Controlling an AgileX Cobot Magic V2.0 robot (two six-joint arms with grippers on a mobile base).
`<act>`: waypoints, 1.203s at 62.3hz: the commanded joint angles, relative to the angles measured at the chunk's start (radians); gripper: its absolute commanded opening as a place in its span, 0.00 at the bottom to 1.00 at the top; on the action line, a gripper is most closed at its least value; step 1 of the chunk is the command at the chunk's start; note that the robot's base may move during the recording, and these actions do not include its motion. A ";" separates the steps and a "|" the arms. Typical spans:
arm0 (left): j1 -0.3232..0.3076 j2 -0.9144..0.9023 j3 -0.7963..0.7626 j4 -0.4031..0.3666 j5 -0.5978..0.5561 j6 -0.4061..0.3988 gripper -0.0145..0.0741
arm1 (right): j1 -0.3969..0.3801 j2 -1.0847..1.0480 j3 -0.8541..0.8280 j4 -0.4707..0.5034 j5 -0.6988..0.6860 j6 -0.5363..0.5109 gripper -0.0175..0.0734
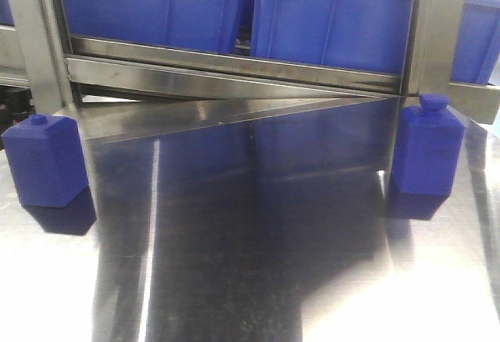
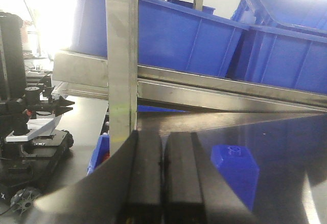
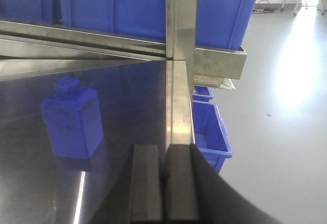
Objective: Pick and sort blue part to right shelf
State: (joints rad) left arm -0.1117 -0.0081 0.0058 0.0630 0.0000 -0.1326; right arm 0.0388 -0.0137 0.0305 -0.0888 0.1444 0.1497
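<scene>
Two blue bottle-shaped parts stand on the steel table. One blue part (image 1: 44,160) is at the far left, also in the left wrist view (image 2: 236,170). The other blue part (image 1: 427,151) is at the far right, also in the right wrist view (image 3: 71,119). My left gripper (image 2: 163,170) is shut and empty, left of the left part. My right gripper (image 3: 164,178) is shut and empty, right of the right part, near the table's right edge. Neither gripper shows in the front view.
Blue bins (image 1: 234,6) sit on the steel shelf (image 1: 234,73) above the table's back. Upright shelf posts (image 2: 121,55) (image 3: 180,19) stand at each side. A blue bin (image 3: 208,132) sits on the floor right of the table. Dark equipment (image 2: 30,127) stands to the left.
</scene>
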 commanded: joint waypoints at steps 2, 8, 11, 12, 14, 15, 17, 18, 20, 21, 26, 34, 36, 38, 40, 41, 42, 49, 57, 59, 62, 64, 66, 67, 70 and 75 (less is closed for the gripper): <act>-0.007 -0.017 0.025 -0.008 -0.091 -0.001 0.30 | -0.002 -0.018 -0.022 -0.011 -0.098 -0.007 0.29; -0.007 -0.017 0.025 -0.008 -0.091 -0.001 0.30 | -0.002 -0.018 -0.022 -0.011 -0.098 -0.007 0.29; -0.007 -0.017 0.025 -0.008 -0.091 -0.001 0.30 | -0.002 -0.018 -0.022 -0.011 -0.098 -0.007 0.29; -0.007 -0.017 0.025 -0.008 -0.091 -0.001 0.30 | -0.002 -0.018 -0.022 -0.011 -0.098 -0.007 0.29; -0.007 -0.017 0.025 -0.008 -0.091 -0.001 0.30 | -0.002 -0.018 -0.022 -0.011 -0.098 -0.007 0.29; -0.007 -0.017 0.025 -0.008 -0.091 -0.001 0.30 | -0.002 -0.018 -0.022 -0.011 -0.098 -0.007 0.29; -0.007 -0.017 0.025 -0.008 -0.091 -0.001 0.30 | -0.002 -0.018 -0.022 -0.011 -0.098 -0.007 0.29; -0.007 -0.017 0.025 -0.008 -0.091 -0.001 0.30 | -0.002 -0.018 -0.022 -0.011 -0.098 -0.007 0.29; -0.007 -0.017 0.025 -0.008 -0.091 -0.001 0.30 | -0.002 -0.018 -0.022 -0.011 -0.098 -0.007 0.29; -0.007 -0.017 0.025 -0.008 -0.091 -0.001 0.30 | -0.002 -0.018 -0.022 -0.011 -0.098 -0.007 0.29; -0.007 -0.017 0.025 -0.008 -0.091 -0.001 0.30 | -0.002 -0.018 -0.022 -0.011 -0.098 -0.007 0.29; -0.007 -0.017 0.025 -0.008 -0.095 -0.001 0.30 | -0.002 -0.018 -0.022 -0.011 -0.098 -0.007 0.29; -0.007 -0.017 0.025 -0.008 -0.099 -0.001 0.30 | -0.002 -0.018 -0.022 -0.011 -0.098 -0.007 0.29; -0.007 -0.017 0.025 -0.008 -0.099 -0.001 0.30 | -0.002 -0.018 -0.022 -0.011 -0.098 -0.007 0.29; -0.007 -0.017 0.025 -0.008 -0.102 -0.001 0.30 | -0.002 -0.018 -0.022 -0.011 -0.098 -0.007 0.29; -0.007 -0.017 0.025 -0.008 -0.105 -0.001 0.30 | -0.002 -0.018 -0.022 -0.011 -0.098 -0.007 0.29; -0.007 -0.017 0.025 -0.008 -0.108 -0.001 0.30 | -0.002 -0.018 -0.022 -0.011 -0.098 -0.007 0.29; -0.007 -0.017 0.025 -0.008 -0.153 -0.001 0.30 | -0.002 -0.018 -0.022 -0.011 -0.098 -0.007 0.29; 0.001 -0.017 0.015 -0.040 -0.342 -0.001 0.30 | -0.002 -0.018 -0.022 -0.011 -0.098 -0.007 0.29; 0.001 -0.017 -0.002 -0.063 -0.367 -0.001 0.30 | -0.002 -0.018 -0.022 -0.011 -0.098 -0.007 0.29; 0.001 -0.011 -0.052 -0.063 -0.340 -0.001 0.30 | -0.002 -0.018 -0.022 -0.011 -0.098 -0.007 0.29; 0.001 -0.002 -0.086 -0.055 -0.301 -0.001 0.30 | -0.002 -0.018 -0.022 -0.011 -0.098 -0.007 0.29; 0.001 0.013 -0.134 -0.046 -0.240 -0.001 0.30 | -0.002 -0.018 -0.022 -0.011 -0.098 -0.007 0.29; 0.001 0.020 -0.155 -0.039 -0.212 -0.001 0.30 | -0.002 -0.018 -0.022 -0.011 -0.098 -0.007 0.29; 0.001 0.060 -0.240 -0.006 -0.098 -0.001 0.31 | -0.002 -0.018 -0.022 -0.011 -0.098 -0.007 0.29; -0.014 0.136 -0.372 0.002 0.069 -0.001 0.31 | -0.002 -0.018 -0.022 -0.011 -0.098 -0.007 0.29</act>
State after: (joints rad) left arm -0.1123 0.0496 -0.2318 0.0518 0.0000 -0.1322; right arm 0.0388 -0.0137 0.0305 -0.0888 0.1402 0.1497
